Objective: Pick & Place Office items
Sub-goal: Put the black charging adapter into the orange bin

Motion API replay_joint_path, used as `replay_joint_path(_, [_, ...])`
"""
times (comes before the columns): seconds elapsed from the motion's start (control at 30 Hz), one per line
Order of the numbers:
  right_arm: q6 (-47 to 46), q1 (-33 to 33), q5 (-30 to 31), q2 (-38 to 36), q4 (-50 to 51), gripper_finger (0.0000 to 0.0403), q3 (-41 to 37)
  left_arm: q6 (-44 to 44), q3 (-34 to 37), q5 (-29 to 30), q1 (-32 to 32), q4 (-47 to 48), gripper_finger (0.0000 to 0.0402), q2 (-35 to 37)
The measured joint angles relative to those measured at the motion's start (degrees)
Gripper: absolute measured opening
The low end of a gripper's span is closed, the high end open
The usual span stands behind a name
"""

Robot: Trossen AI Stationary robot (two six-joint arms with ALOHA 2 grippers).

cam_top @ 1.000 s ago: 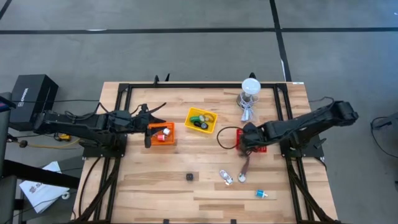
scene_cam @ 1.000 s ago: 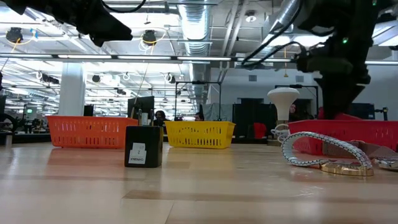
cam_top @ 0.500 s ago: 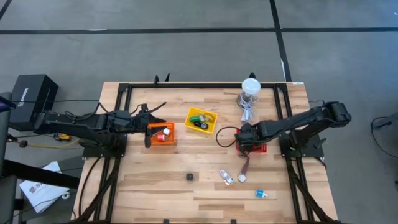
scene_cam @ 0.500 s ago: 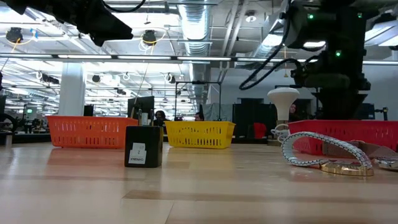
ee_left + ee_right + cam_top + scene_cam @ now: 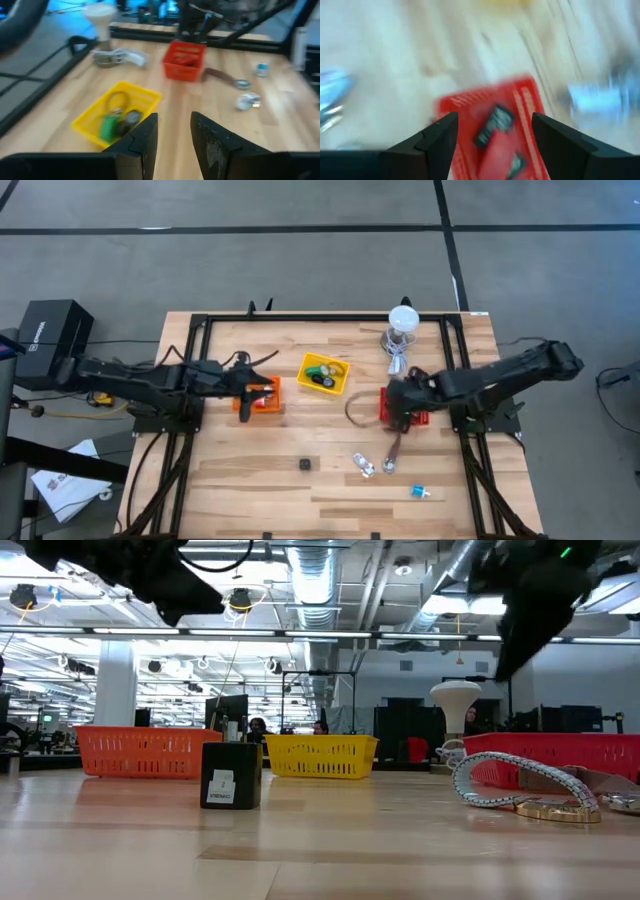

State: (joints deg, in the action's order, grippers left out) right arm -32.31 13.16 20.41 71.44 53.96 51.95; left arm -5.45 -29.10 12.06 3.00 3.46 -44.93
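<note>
Office items (image 5: 363, 465): tiny, mixed, scattered

Pale wood table (image 5: 250, 460), latticed plastic red bin (image 5: 184, 61)

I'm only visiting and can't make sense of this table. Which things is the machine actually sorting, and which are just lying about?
Part of the job:
- black block
- brown strip
- silver bits
- blue bit
- green bit
- right tool, open over the red bin

Just there:
- white stand
- black box
</note>
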Motion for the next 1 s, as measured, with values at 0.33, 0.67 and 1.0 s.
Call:
replay_joint_path(0.33, [14.75, 8.05, 2.12, -22.62, -25.39, 0.0244, -12.36, -1.01, -0.02, -6.72, 6.82, -15.13, 0.011, -10.02])
replay_joint_path(0.67, [27.49, 8.08, 2.02, -28.97, -73.23, 0.0244, -34.37, -4.27, 0.0, -6.79, 14.95, -33.84, 0.011, -25.53])
replay_joint_path(1.0, [29.57, 7.94, 2.01, -21.85, -77.2, 0.0244, -34.98, -5.36, -0.02, -6.54, 18.23, -44.6, 0.011, -41.41])
